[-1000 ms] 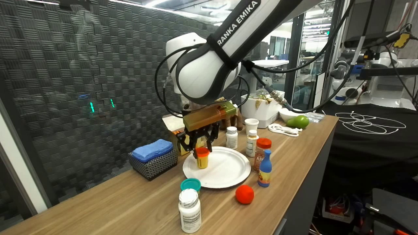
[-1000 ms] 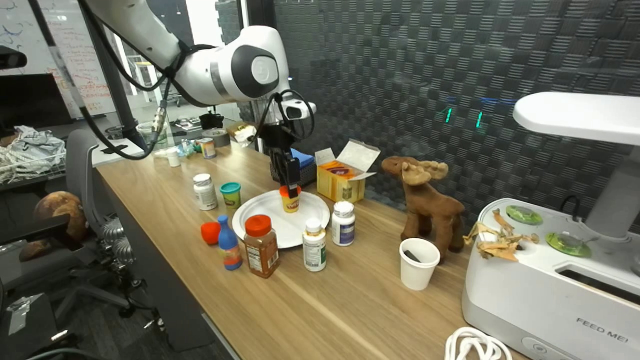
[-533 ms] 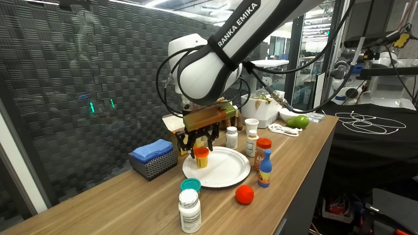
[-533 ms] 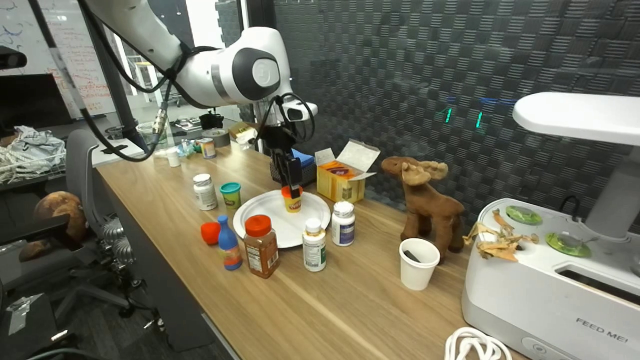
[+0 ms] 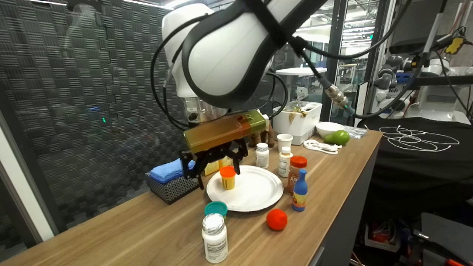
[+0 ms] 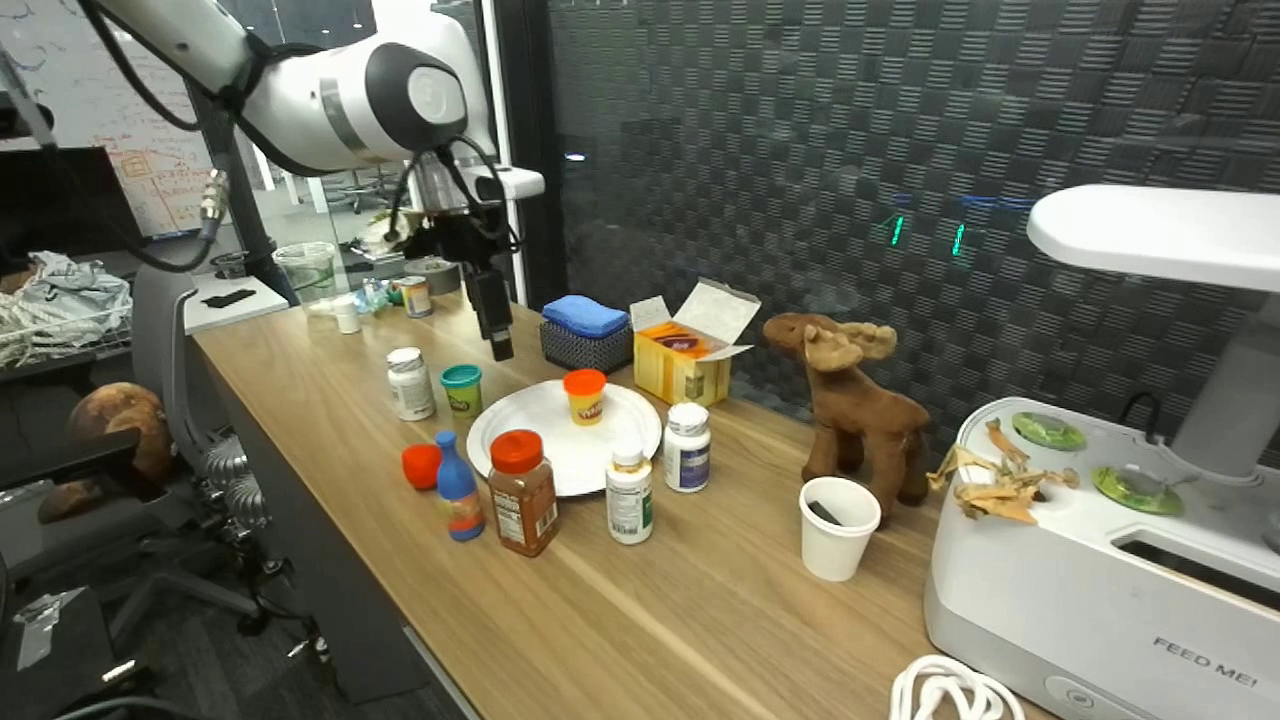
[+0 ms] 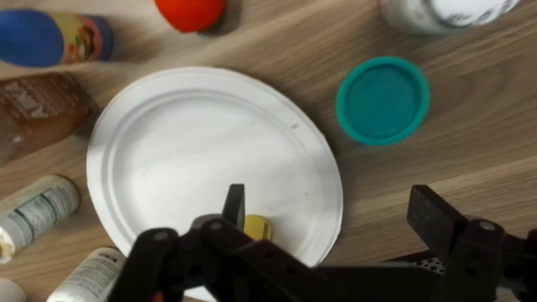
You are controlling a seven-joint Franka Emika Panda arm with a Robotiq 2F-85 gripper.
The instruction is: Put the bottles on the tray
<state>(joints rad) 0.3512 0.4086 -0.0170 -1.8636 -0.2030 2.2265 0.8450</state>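
The tray, a round white plate (image 6: 560,470), carries a small yellow jar with an orange lid (image 6: 586,400), upright near its far edge. My gripper (image 7: 327,201) stands wide open with nothing held, raised above the table beside the plate, clear of the jar; its left finger partly hides that jar in the wrist view. On the table around the plate stand the blue bottle (image 5: 300,192), the brown bottle with a red cap (image 6: 522,500), a green-bodied jar with a teal lid (image 7: 382,101), and three white bottles: one (image 5: 215,240) near the teal lid, two (image 6: 629,500) (image 6: 687,450) across the plate.
A red ball (image 5: 276,220) lies near the blue bottle. Along the wall are a dark box with a blue cloth (image 6: 586,340), an open yellow box (image 6: 682,372) and a toy moose (image 6: 860,410). A white cup (image 6: 836,530) and a white planter (image 6: 1090,590) stand farther along.
The fingers have spread off the yellow jar, which stays upright on the plate. My gripper has then lifted and moved away from it, toward the teal-lidded jar's side.
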